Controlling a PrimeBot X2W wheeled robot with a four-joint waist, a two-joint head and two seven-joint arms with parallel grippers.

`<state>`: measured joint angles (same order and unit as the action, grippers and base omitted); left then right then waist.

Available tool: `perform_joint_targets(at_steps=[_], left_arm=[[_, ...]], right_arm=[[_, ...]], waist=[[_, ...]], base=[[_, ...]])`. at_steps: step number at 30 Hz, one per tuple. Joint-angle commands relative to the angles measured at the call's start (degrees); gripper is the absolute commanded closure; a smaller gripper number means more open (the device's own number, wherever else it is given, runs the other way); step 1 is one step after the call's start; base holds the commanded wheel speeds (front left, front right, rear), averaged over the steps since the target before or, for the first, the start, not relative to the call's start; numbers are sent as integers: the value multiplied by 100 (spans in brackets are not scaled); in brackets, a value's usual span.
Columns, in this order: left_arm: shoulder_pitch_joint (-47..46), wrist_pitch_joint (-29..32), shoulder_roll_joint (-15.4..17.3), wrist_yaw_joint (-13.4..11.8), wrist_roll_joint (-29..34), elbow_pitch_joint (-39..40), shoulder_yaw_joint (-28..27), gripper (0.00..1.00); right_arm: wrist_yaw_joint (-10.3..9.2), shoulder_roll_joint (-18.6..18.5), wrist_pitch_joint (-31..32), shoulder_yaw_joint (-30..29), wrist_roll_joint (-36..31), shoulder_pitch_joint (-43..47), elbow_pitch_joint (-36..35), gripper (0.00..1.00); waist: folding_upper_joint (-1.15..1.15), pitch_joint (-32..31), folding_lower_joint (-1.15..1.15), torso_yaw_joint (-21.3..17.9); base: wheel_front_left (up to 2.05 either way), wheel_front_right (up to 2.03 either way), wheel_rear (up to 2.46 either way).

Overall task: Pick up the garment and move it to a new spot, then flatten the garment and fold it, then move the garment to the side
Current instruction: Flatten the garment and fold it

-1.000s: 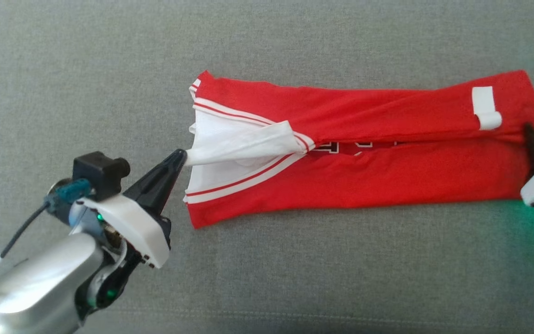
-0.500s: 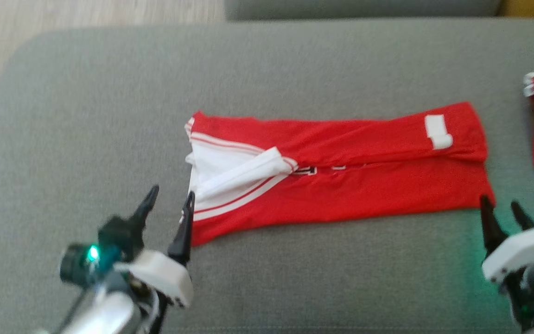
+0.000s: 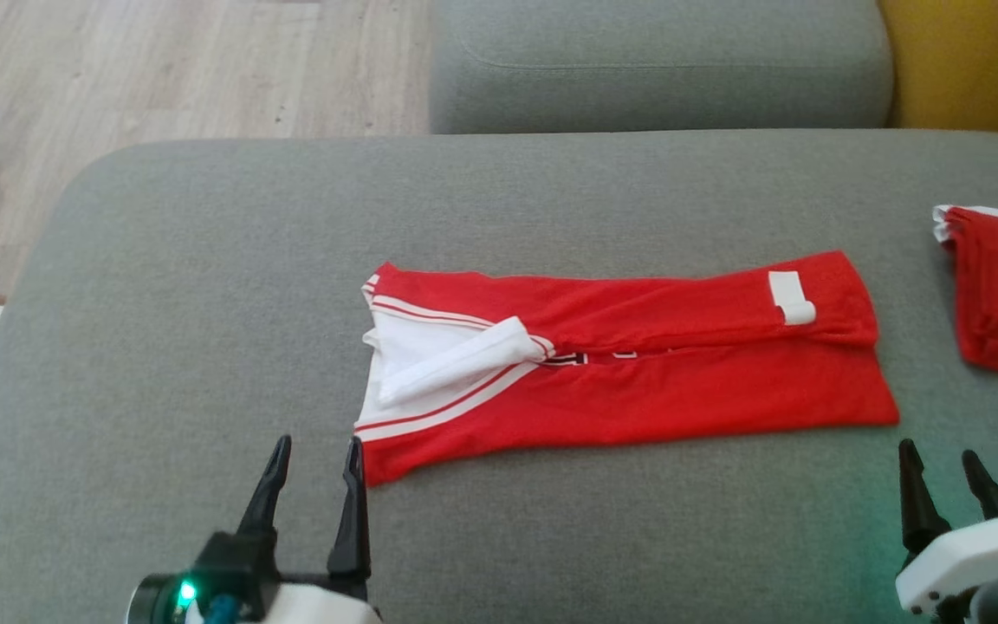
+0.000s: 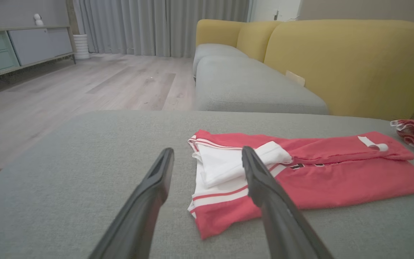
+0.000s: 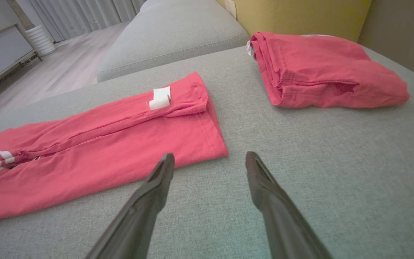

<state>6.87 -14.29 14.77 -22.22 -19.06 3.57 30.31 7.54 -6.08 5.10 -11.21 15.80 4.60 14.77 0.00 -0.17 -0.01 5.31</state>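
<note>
While left tool (image 3: 318, 442) and right tool (image 3: 936, 451) gape empty, the garment's (image 3: 638, 399) label (image 3: 791, 297) is illegible.

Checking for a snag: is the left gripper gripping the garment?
No, the left gripper stands open beside the garment, with nothing between its fingers.

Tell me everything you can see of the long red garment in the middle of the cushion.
The red garment, of soft-looking cloth, is folded lengthwise into a long band, its edges meeting along the middle. White fabric and red-white stripes show at its left end; a white label sits near the right end. It lies flat on the grey cushion. The left gripper and right gripper, both open, hold nothing.
</note>
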Motion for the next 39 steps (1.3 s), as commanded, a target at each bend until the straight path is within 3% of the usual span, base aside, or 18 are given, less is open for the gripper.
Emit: perform_joint_targets(at_steps=[1, 10, 21, 27, 36, 38, 39], left_arm=[[-125, -70, -69, 60, 221, 192, -302, 0], [79, -71, -558, 574, 1005, 194, -387, 0], [-110, -71, -857, 1046, 1324, 50, -522, 0], [-225, -71, -961, 1173, 1417, 23, -612, 0], [-411, -71, -1044, 1320, 1522, -52, -665, 0], [-444, -71, -1059, 1340, 1542, -57, -678, 0], [-456, -71, -1065, 1350, 1548, -59, -688, 0]], right_arm=[[-5, -55, -103, 93, -51, -149, -230, 0], [-5, -36, 190, -431, -193, -920, 278, 0], [-5, -518, 856, -1028, -1006, -2682, 1915, 0], [-5, -704, 829, -1260, -1516, -3087, 2622, 0], [-5, -669, 990, -1178, -1612, -3449, 3303, 0], [-5, -676, 1087, -1164, -1600, -3514, 3435, 24], [-5, -668, 1136, -1145, -1558, -3548, 3498, 44]], waist=[[0, -11, 1, 65], [0, 175, 1, 442], [0, 629, 1, 844], [0, 820, 1, 899], [0, 953, 1, 828], [0, 968, 1, 820], [0, 977, 1, 817]], base=[[0, 0, 0], [0, 0, 0], [0, 0, 0], [0, 0, 0], [0, 0, 0], [0, 0, 0], [0, 0, 0]])
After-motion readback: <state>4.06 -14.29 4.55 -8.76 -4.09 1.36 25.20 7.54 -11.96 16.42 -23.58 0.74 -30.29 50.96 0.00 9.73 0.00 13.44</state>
